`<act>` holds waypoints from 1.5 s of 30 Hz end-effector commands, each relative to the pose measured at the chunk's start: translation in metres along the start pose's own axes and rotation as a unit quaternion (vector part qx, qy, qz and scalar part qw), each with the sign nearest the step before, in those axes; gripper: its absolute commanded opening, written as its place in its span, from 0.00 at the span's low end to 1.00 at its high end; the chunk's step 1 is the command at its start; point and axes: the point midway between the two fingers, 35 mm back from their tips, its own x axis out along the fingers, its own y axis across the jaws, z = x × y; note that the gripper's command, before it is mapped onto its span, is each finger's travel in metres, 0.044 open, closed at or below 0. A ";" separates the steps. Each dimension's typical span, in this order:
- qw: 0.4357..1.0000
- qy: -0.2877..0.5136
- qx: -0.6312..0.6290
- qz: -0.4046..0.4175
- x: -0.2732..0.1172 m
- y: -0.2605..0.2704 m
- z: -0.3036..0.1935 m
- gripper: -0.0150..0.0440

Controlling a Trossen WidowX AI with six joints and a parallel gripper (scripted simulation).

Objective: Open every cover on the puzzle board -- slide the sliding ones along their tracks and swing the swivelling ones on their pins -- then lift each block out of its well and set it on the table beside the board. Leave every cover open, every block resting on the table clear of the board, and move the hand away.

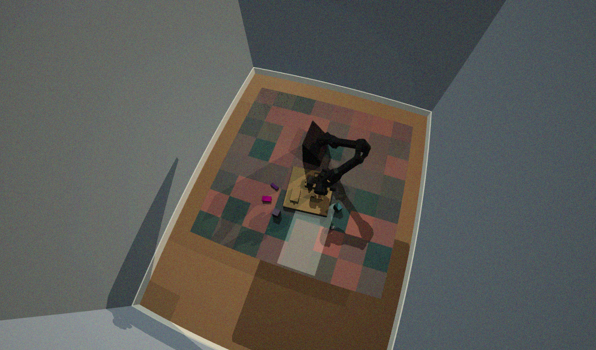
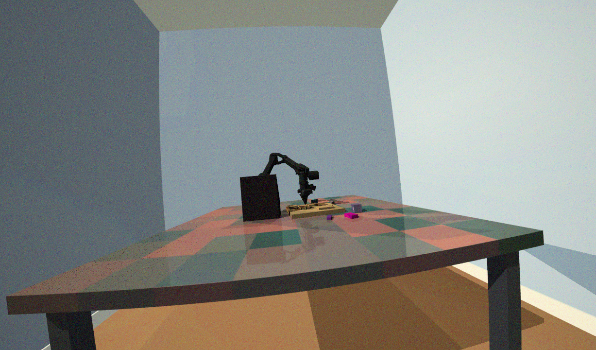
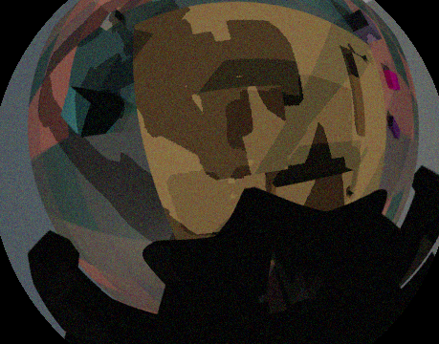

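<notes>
The tan puzzle board [image 1: 306, 209] [image 2: 310, 213] [image 3: 195, 206] lies in patchy shadow. A raised tan cover [image 1: 295, 195] is on its left part in the top view; other covers and wells are hard to tell apart in shadow. My gripper [image 2: 305, 203] is shut and empty, pointing down just above the board. On the table off the board are a magenta block [image 1: 266, 199] [image 2: 351, 215] [image 3: 391, 79], a purple block [image 1: 274, 186] [image 2: 329, 217] [image 3: 394, 126], a lavender block [image 1: 276, 212] [image 2: 356, 208], a teal block [image 1: 338, 207] [image 2: 314, 201] [image 3: 76, 112] and a small grey block [image 1: 332, 226] [image 2: 332, 202].
A black box-like base [image 1: 314, 148] [image 2: 260, 198] stands behind the board. The arm [image 1: 349, 165] [image 2: 291, 163] arches from it over the board. The patchwork table [image 1: 230, 165] [image 2: 273, 270] extends around them, and the arm's shadow falls across its right side in the top view.
</notes>
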 end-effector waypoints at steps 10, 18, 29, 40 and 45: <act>1.000 0.003 0.006 0.003 0.010 0.000 -0.002 0.25; 1.000 0.003 0.005 0.003 0.010 0.000 0.006 0.25; 1.000 0.003 0.005 0.003 0.009 0.001 0.017 0.25; 1.000 0.003 0.005 0.003 0.009 0.001 0.028 0.25; 1.000 0.002 0.005 0.003 0.009 0.001 0.033 0.25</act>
